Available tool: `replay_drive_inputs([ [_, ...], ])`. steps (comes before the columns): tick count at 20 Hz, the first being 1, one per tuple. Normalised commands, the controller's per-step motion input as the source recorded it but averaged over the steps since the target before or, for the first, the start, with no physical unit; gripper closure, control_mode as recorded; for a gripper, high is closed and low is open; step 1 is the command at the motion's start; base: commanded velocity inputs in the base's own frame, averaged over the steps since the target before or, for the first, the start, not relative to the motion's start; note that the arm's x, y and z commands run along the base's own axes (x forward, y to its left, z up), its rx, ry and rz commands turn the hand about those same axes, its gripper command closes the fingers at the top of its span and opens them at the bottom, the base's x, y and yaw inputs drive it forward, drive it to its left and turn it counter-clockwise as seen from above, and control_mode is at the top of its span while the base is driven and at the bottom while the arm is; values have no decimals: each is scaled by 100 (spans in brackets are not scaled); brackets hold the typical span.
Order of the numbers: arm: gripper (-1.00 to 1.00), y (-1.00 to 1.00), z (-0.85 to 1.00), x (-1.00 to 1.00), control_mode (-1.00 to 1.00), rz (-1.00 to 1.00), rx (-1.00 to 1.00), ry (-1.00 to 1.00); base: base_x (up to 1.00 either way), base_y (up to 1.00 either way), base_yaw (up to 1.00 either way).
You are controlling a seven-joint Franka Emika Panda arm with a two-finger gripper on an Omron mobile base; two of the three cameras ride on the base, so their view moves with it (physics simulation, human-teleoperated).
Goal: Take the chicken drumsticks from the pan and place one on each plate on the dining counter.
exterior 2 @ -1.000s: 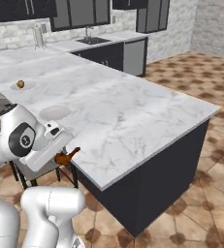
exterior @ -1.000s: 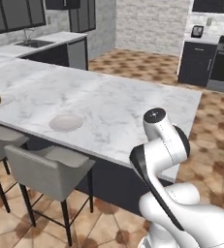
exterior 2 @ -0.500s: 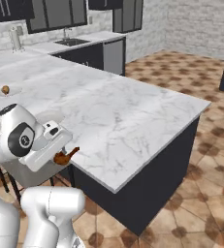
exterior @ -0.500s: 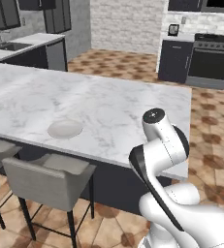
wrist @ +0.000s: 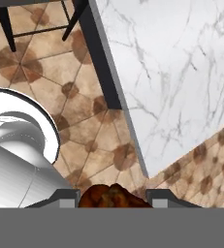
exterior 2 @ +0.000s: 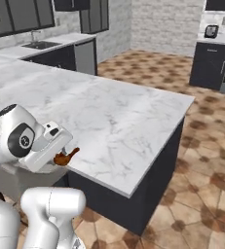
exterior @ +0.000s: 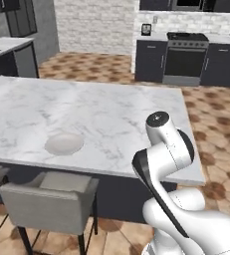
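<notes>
A reddish-brown chicken drumstick point(exterior 2: 66, 156) hangs in my gripper point(exterior 2: 61, 158), which is shut on it just off the near edge of the dining counter point(exterior 2: 109, 116). In the hand view the drumstick point(wrist: 113, 195) sits between the two dark fingertips point(wrist: 69, 198), above the floor beside the counter's corner point(wrist: 181, 72). One pale round plate point(exterior: 64, 143) lies bare on the marble point(exterior: 101, 114) near its front edge, left of my arm. The pan is out of view.
A grey stool point(exterior: 49, 199) stands under the counter's front edge below the plate. Dark cabinets and a stove point(exterior: 186, 55) line the far wall across the tiled floor. A sink worktop point(exterior 2: 41, 46) stands at the back left.
The whole picture has shifted because the base has driven and turned along the counter. The gripper keeps the drumstick in the same hold beside my arm.
</notes>
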Motion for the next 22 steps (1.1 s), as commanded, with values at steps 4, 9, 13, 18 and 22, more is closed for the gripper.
replay_drive_inputs([
  [4, 100, 0, 0, 0, 100, 0, 0, 0, 0, 57, -38],
  [9, 100, 0, 0, 0, 100, 0, 0, 0, 0, 57, -43],
  [13, 100, 0, 0, 0, 100, 0, 0, 0, 0, 53, -42],
  [18, 100, 39, 0, 0, -100, -33, -6, 0, 0, 10, -8],
  [22, 100, 67, 0, 0, -100, -31, -6, 0, 0, 0, 0],
])
